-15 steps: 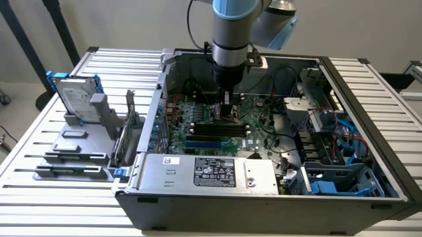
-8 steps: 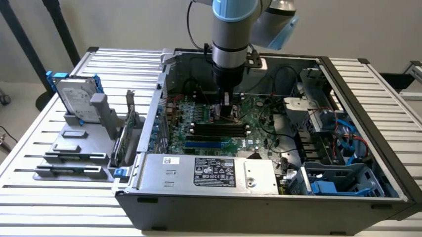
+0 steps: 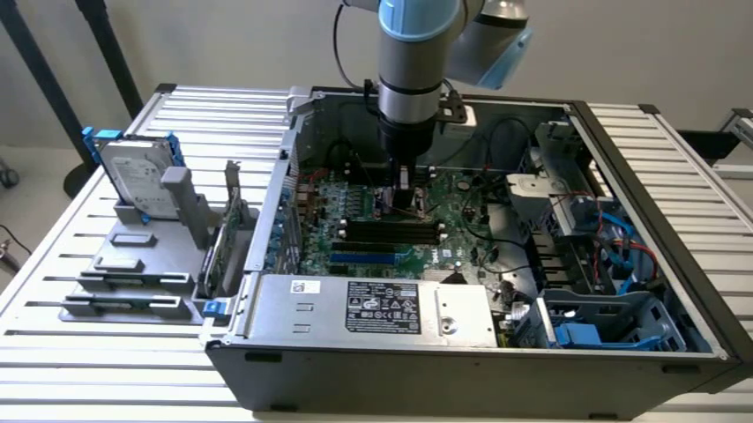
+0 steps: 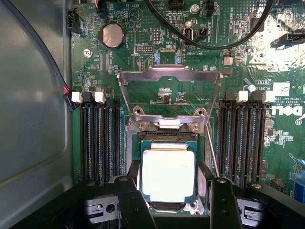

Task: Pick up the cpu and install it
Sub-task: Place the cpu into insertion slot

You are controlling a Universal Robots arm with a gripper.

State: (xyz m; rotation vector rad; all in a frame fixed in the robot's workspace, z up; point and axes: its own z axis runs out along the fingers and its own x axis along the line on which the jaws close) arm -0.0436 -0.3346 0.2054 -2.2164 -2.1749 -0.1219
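Raised socket lid [image 4: 138, 76] blocks one side; memory slots [image 4: 100, 143] flank cpu [image 4: 168, 174].

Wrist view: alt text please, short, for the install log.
The cpu sits flat in its socket on the green motherboard, between the two black fingers of the open tool. The socket's metal load plate stands flipped open just beyond the chip, and rows of black memory slots flank the socket on both sides.
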